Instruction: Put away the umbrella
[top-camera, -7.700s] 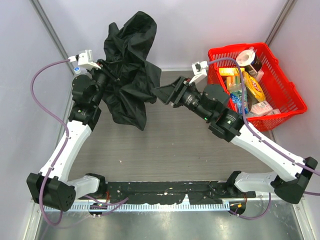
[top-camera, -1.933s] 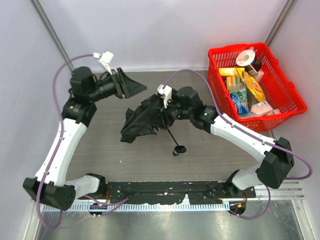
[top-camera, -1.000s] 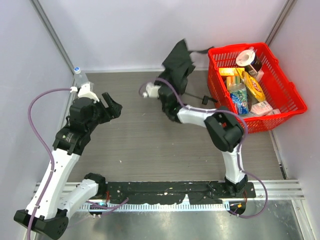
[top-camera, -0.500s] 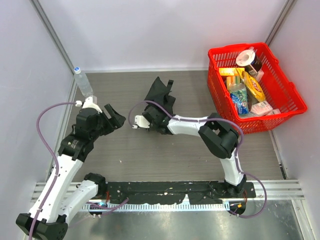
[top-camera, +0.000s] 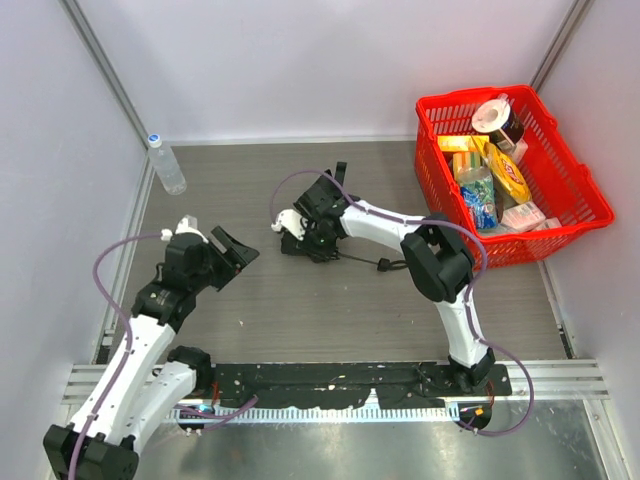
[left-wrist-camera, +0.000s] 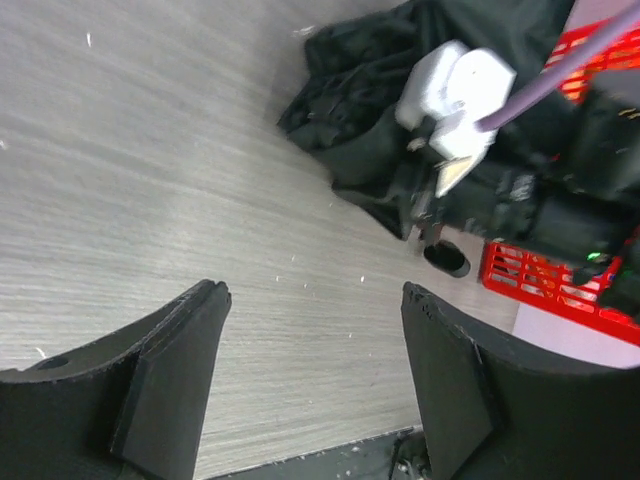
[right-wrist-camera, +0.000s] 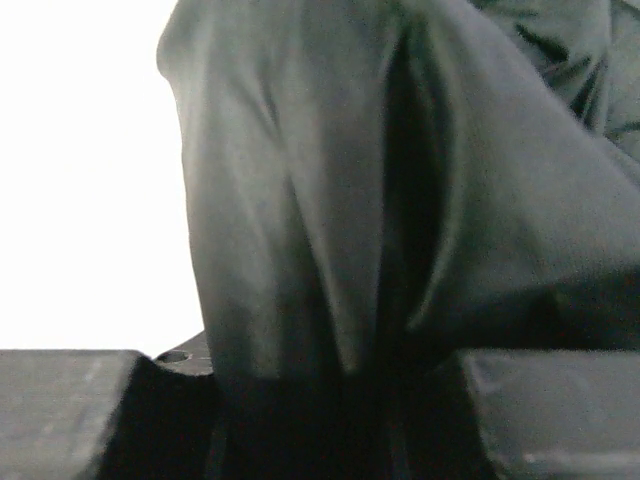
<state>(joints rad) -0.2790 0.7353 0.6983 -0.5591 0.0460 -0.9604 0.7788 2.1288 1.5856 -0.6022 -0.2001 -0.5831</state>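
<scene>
The black umbrella (top-camera: 322, 200) is a crumpled fist-sized bundle on the table's middle, left of the basket. Its thin shaft and round handle (top-camera: 383, 264) trail to the right on the table. My right gripper (top-camera: 308, 238) reaches left onto the bundle and is shut on its fabric. In the right wrist view, black fabric (right-wrist-camera: 330, 200) fills the space between the fingers of the gripper (right-wrist-camera: 330, 380). My left gripper (top-camera: 235, 255) is open and empty, well above the table, left of the umbrella. In the left wrist view, the left gripper (left-wrist-camera: 315, 295) faces the bundle (left-wrist-camera: 360, 150) and handle (left-wrist-camera: 445, 258).
A red basket (top-camera: 570, 150) full of groceries stands at the back right; it also shows in the left wrist view (left-wrist-camera: 530, 280). A clear water bottle (top-camera: 165, 165) stands at the back left by the wall. Bare wood-grain table lies between my left gripper and the umbrella.
The right gripper has shifted the umbrella down onto the table; the bundle is more compact and the handle now lies out on the table. The left arm has pulled back toward the near edge.
</scene>
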